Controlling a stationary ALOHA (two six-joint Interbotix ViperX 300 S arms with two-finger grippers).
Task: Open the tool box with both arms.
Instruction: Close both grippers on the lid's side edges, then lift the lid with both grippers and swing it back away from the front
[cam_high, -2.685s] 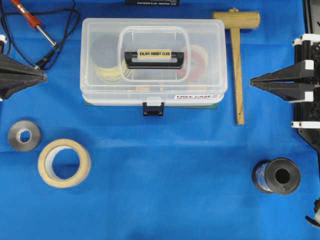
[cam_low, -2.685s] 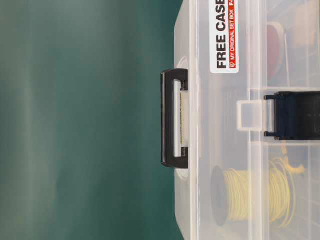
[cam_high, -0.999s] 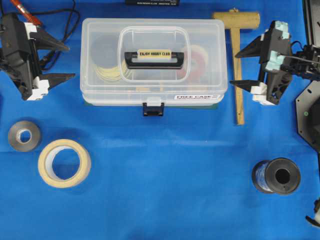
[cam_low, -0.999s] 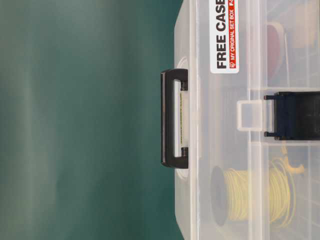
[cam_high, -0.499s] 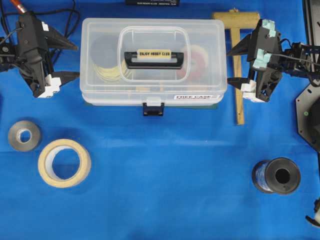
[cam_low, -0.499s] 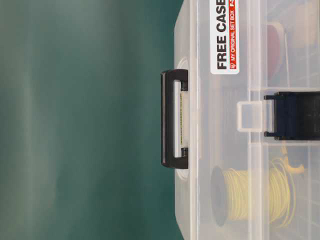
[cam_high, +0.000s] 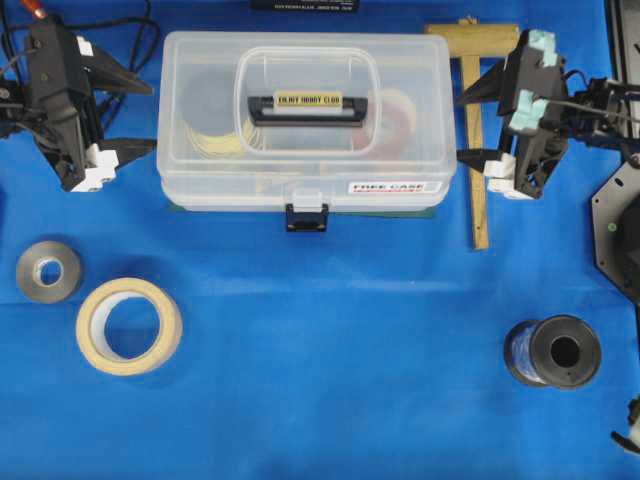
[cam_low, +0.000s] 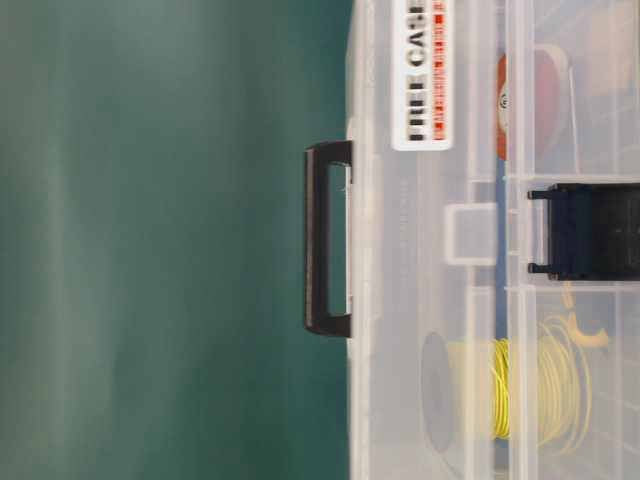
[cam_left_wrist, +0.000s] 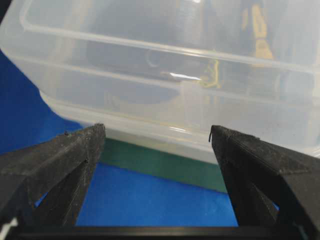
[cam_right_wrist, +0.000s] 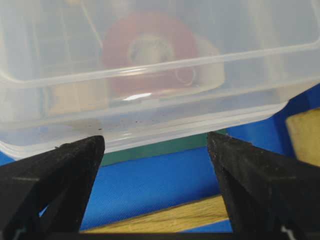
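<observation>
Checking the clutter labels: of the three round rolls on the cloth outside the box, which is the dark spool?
The spool, alone at the lower right: black flanges with a dark blue winding. The grey roll and the beige tape ring both lie at the lower left.

likely workshop bench, mallet (cam_high: 473, 110), tape rolls (cam_high: 129, 326)

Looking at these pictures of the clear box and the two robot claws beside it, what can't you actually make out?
- Lettering on the tool box handle and sticker: smeared by blur in the overhead and table-level views.
- Whether the fingers touch the box: both wrist views show no gap, the overhead view is too coarse to tell.
- Contents: a red roll and yellow wire show; the rest is hazy behind plastic.
- Soldering iron: cut off by the top edge of the overhead view.
</observation>
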